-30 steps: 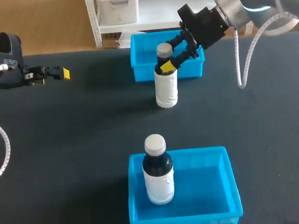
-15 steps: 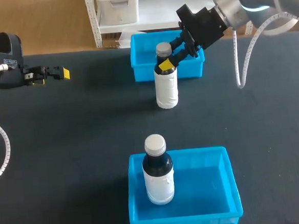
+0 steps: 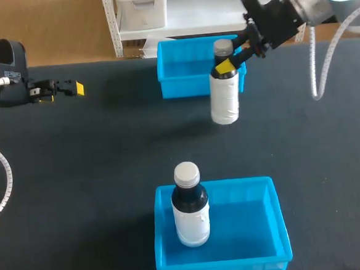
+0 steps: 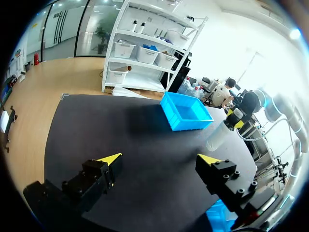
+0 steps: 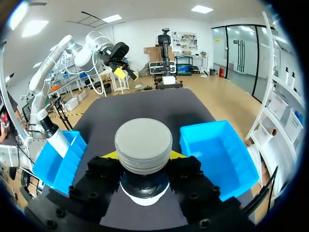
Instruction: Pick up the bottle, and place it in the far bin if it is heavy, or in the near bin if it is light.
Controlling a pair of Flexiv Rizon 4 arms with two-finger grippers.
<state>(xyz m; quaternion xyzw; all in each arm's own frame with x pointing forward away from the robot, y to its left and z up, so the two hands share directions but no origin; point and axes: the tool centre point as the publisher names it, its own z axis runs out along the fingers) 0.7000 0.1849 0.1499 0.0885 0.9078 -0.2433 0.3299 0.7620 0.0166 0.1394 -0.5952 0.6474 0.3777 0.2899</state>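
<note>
Weighing step. Right end effector [image 3: 225, 67] clamps bottle [image 3: 224, 101] by neck beside far bin [image 3: 175, 80]. Next: judge heft, pick bin. Left end effector [image 3: 72, 88] gapes wide.

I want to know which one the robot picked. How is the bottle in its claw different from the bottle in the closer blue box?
The held bottle is clamped at its neck by the right gripper; nothing touches the binned bottle. The held bottle is outside the far bin, beside it; the binned bottle stands inside the near bin. Both are upright and white with grey caps.
</note>
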